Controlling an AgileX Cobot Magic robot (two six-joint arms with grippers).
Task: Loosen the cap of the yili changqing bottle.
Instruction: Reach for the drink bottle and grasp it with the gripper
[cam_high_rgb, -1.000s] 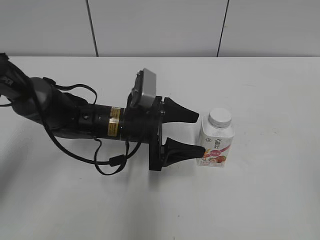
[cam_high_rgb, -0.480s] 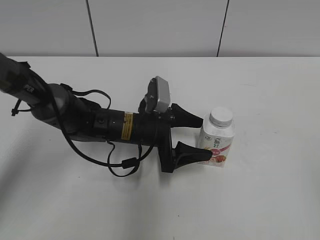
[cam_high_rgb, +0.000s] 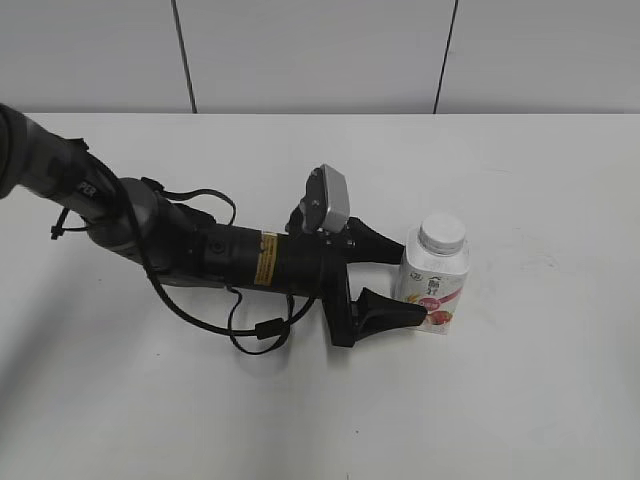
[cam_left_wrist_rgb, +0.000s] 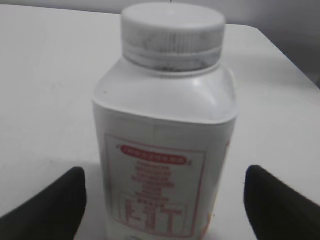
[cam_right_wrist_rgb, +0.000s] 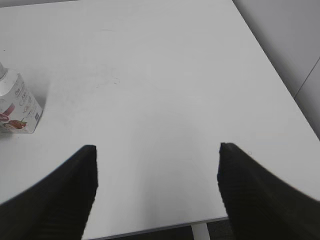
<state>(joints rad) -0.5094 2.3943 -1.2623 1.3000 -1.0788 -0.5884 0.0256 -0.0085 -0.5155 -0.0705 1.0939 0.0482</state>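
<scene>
**A:** Where is the yili changqing bottle?

**B:** It stands upright on the white table, right of the middle in the exterior view. It is a squat white bottle with a pink-red fruit label low on its front. The cap sits on the neck, white and round, narrower than the body.

**A:** Can you see what is in it?

**B:** No. The plastic is opaque, so I cannot tell whether it holds anything. In the left wrist view the bottle fills the middle, showing a side panel of small red print, too blurred to read, and the cap has grey smudges along its ribbed rim.

**A:** And the left gripper?

**B:** It lies low along the table, reaching in from the left, with its jaws spread wide to either side of the bottle's body. The far finger comes up to the shoulder; the near finger overlaps the label's lower left corner. From the wrist camera there is bare table between each dark fingertip and the bottle's sides, so nothing is gripped.

**A:** The right gripper?

**B:** It shows only in its own wrist view, jaws wide apart over bare table, empty. The bottle sits at the left edge there, well apart from it.
</scene>
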